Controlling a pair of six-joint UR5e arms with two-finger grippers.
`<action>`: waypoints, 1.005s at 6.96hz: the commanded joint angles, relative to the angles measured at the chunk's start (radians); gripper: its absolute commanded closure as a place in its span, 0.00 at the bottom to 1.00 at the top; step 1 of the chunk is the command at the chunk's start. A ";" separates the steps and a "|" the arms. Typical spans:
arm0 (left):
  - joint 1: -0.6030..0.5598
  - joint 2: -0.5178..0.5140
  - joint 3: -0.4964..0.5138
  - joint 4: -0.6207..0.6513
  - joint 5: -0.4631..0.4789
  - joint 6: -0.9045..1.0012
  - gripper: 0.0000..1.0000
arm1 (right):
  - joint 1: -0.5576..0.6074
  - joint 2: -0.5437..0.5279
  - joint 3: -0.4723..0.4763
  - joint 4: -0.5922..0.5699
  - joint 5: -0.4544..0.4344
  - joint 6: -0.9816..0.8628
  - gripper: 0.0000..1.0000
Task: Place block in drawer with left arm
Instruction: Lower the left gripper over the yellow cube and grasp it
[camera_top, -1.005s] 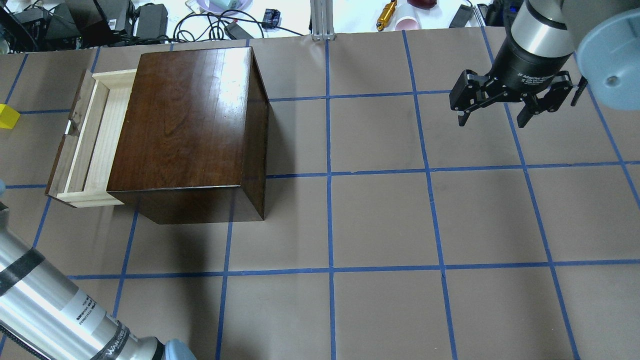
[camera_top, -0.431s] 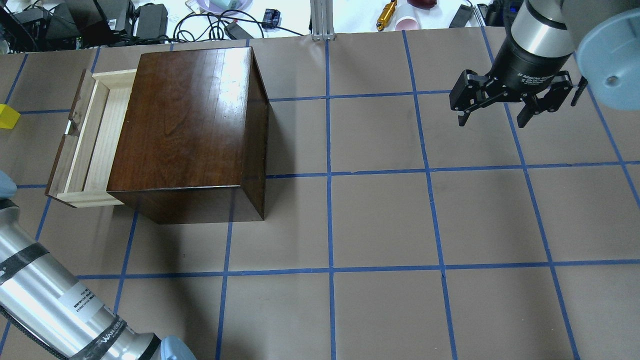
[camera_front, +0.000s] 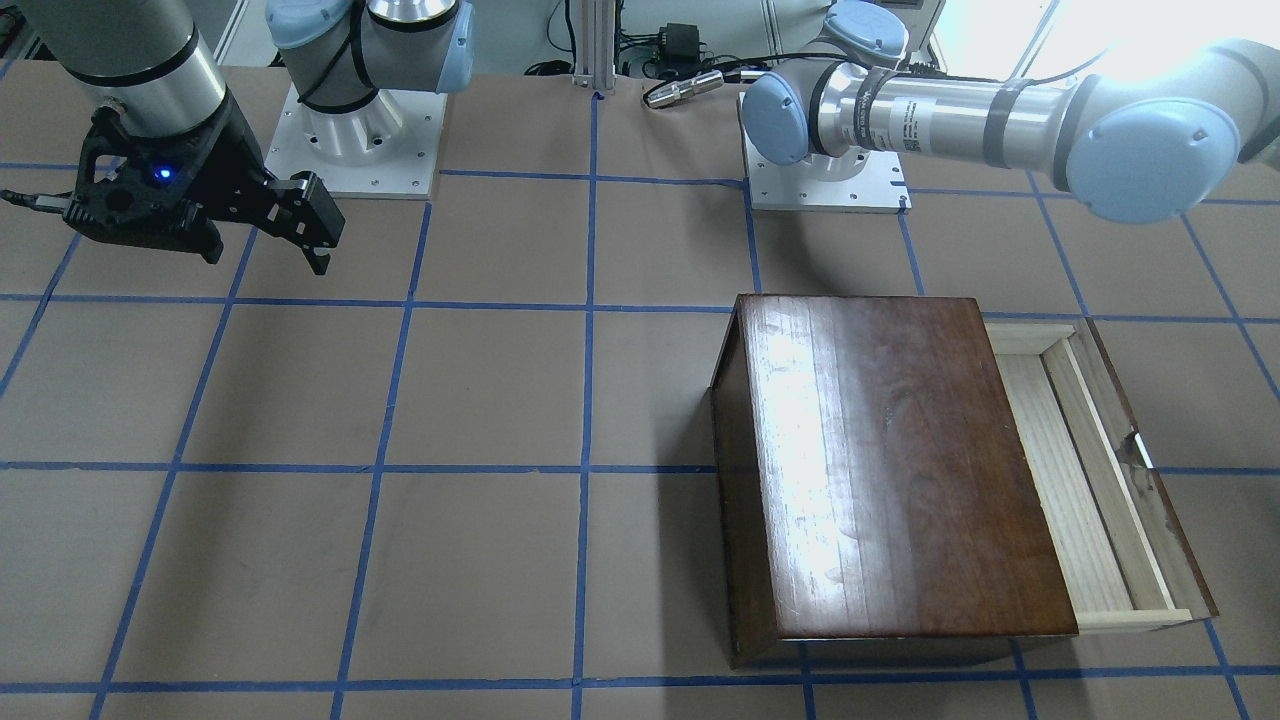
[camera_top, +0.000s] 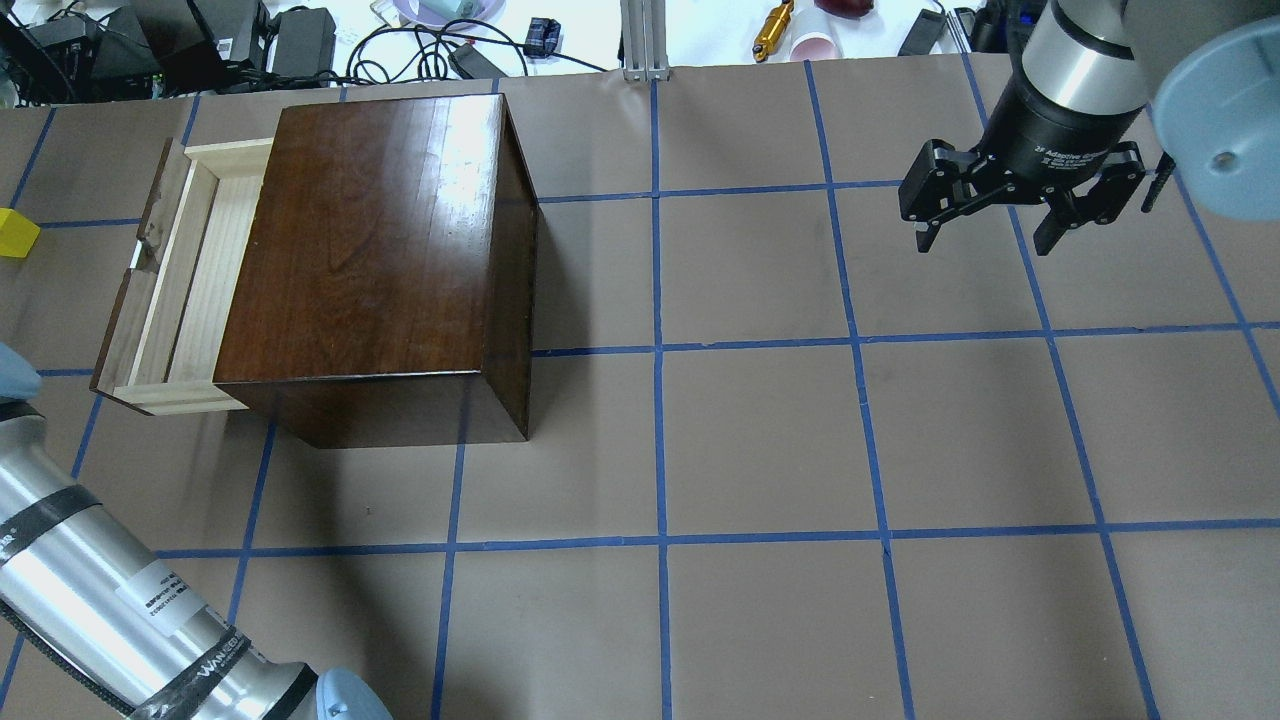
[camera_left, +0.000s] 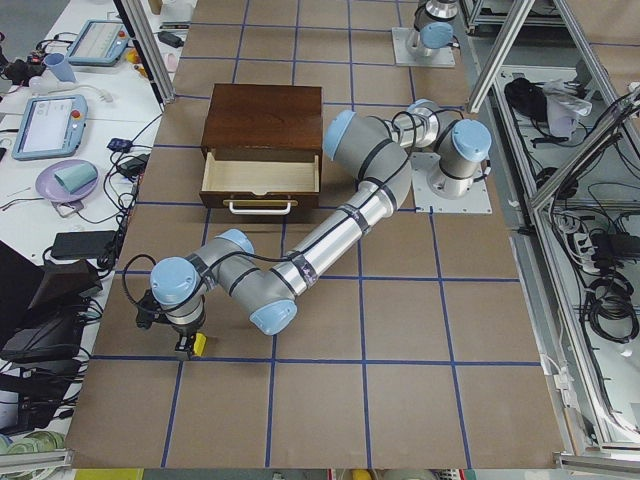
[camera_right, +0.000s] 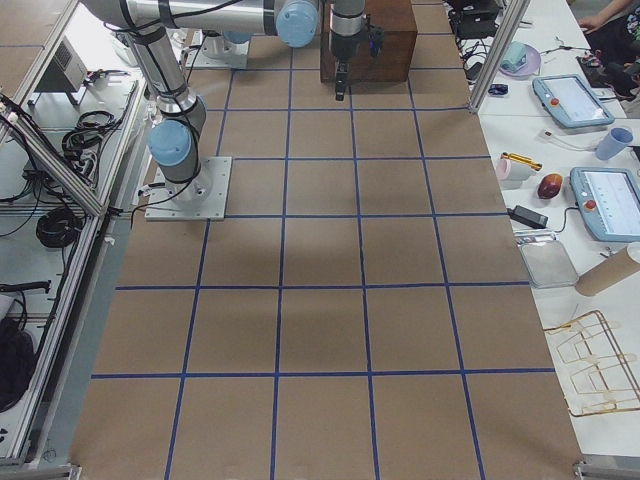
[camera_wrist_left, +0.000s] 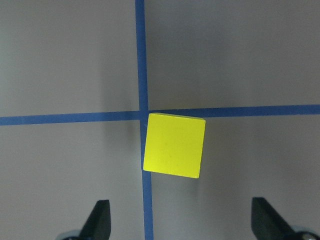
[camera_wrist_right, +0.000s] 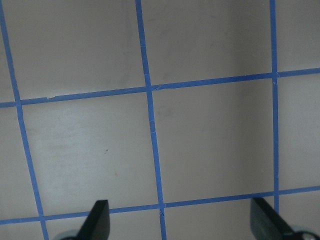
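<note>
Left arm (camera_top: 90, 580) swung slightly, left gripper (camera_wrist_left: 182, 222) wide above bright yellow square-topped block (camera_wrist_left: 174, 145)

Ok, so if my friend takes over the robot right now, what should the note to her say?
Left gripper: open, hovering over the block, no grip yet.
Right gripper: open, holding nothing, far from the job.
Block: on the table at a blue tape crossing, outside the drawer.
Drawer: pulled open, looks empty.
Left to do: lower, grip the block, carry it to the drawer, let go.
</note>
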 joint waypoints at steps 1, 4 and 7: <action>0.001 -0.035 0.004 0.026 -0.035 0.015 0.00 | 0.000 0.000 0.000 0.000 0.000 0.000 0.00; 0.003 -0.063 0.003 0.061 -0.046 0.015 0.00 | 0.000 0.000 0.000 0.000 0.000 0.000 0.00; 0.001 -0.070 0.003 0.072 -0.046 0.020 0.12 | 0.000 0.000 0.000 0.000 0.000 0.000 0.00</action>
